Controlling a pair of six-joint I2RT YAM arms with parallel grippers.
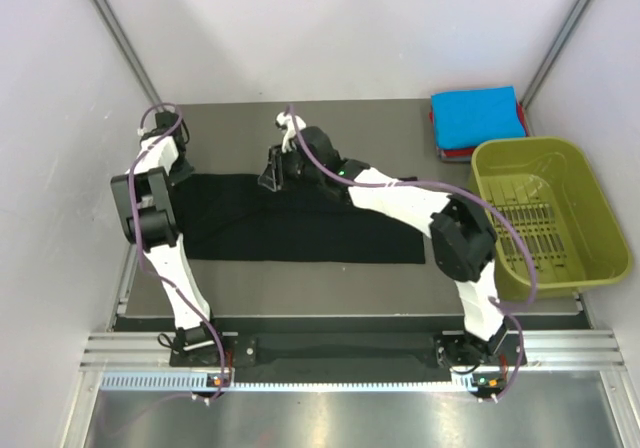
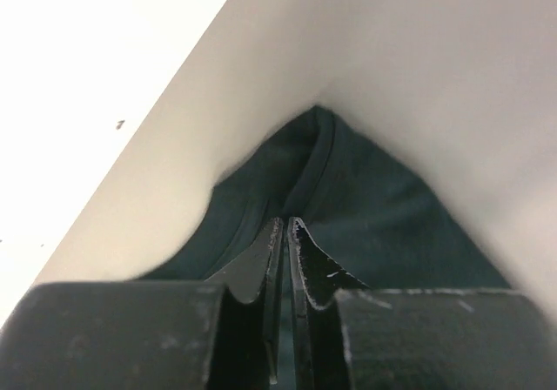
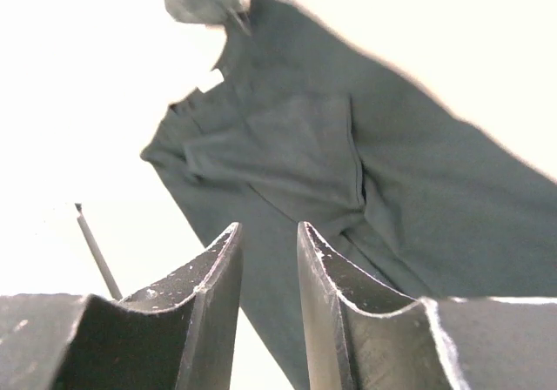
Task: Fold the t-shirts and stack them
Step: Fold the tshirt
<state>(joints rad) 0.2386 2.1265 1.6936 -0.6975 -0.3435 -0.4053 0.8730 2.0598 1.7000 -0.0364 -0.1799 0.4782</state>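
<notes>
The black t-shirt (image 1: 300, 230) lies on the dark table as a long folded strip. My left gripper (image 1: 183, 173) is at its far left corner. In the left wrist view the left gripper (image 2: 287, 225) is shut on the black cloth (image 2: 383, 225), which rises in a peak to the fingertips. My right gripper (image 1: 272, 178) hovers over the strip's far edge near the middle. In the right wrist view the right gripper (image 3: 267, 229) is open and empty above the shirt (image 3: 418, 181). A folded blue shirt (image 1: 478, 116) lies on a red one (image 1: 446, 152) at the far right.
An olive-green plastic basket (image 1: 590, 203) stands at the right edge, just in front of the folded stack. Grey walls close in the table on the left and right. The table (image 1: 300, 288) shows bare between the shirt and the arm bases.
</notes>
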